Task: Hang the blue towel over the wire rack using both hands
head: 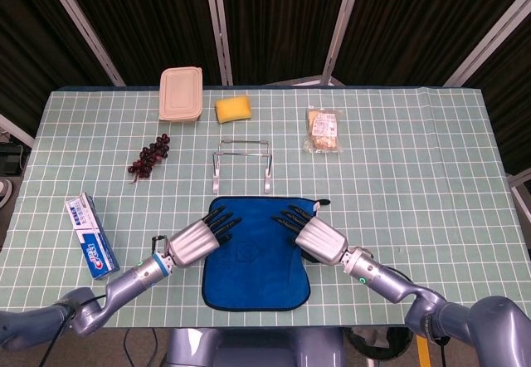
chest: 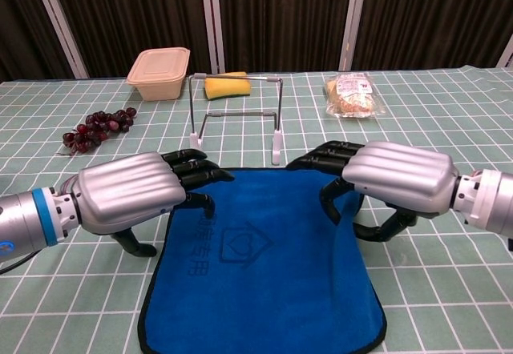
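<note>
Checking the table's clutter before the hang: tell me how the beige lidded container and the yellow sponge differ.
The beige lidded container is pale tan, while the yellow sponge is bright yellow. The container is the larger and taller of the two; the sponge is a lower block. The container looks like rigid plastic with a lid, the sponge a bare block. Both sit at the far edge of the table, beyond the wire rack, neither touched by a hand.
</note>
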